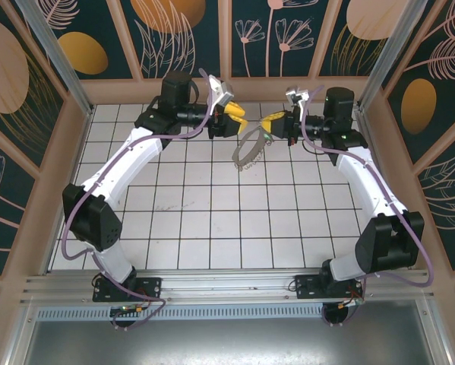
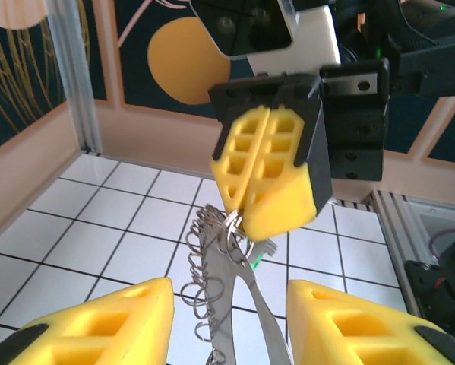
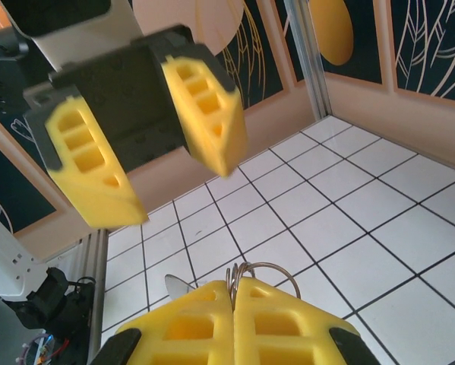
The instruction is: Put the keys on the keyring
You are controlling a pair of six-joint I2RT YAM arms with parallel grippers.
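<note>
1 tiny green-headed dark key dangles just below the right gripper, which is pinched tight on the large grey bumpy-rimmed metal keyring hanging above the white tiled worktop; the left gripper is part open, empty.

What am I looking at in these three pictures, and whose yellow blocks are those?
Two robot arms are bolted to a white tiled table. One picture looks down from above; the other two come from a camera on each wrist, looking past that arm's own yellow hand toward the other. The right hand is shut on the keyring, a bumpy grey metal loop hanging above the table. The left hand is open, facing it. The green bit by the ring looks like the key's head, though it is too small to be sure.
</note>
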